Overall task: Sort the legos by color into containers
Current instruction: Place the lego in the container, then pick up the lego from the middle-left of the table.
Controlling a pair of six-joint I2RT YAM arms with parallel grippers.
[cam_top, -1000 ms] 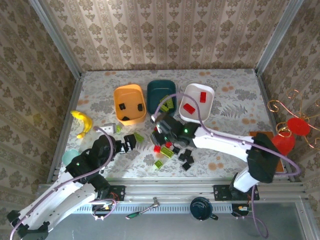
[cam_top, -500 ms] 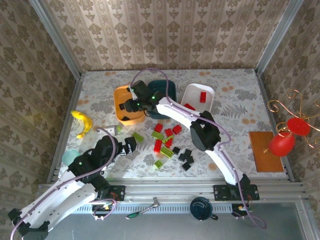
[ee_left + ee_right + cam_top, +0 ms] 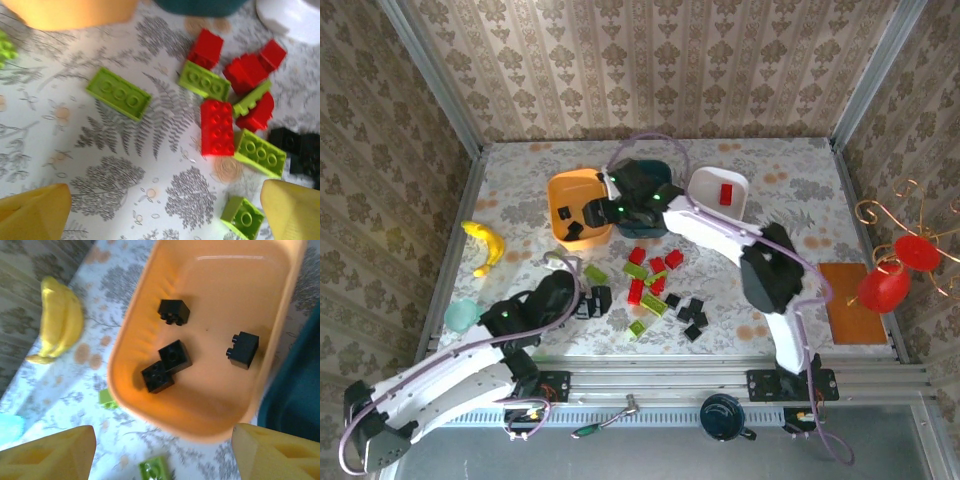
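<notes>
Inside the orange tub (image 3: 215,385): four black legos (image 3: 174,356), sorted. White tub (image 3: 706,182): one red brick (image 3: 726,193) that I can see. Teal tub (image 3: 295,390): contents hidden from me. On the table (image 3: 150,165): loose bricks (image 3: 216,126) in red, lime and black, most of the job by my reckoning. Right gripper (image 3: 162,455): jaws spread wide above the orange tub, empty. Left gripper (image 3: 165,207): jaws fully apart just left of the loose pile, touching nothing.

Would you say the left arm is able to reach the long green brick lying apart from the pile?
Probably yes: the green brick lies flat with nothing on or against it, and the open left claw hangs just short of it.
</notes>
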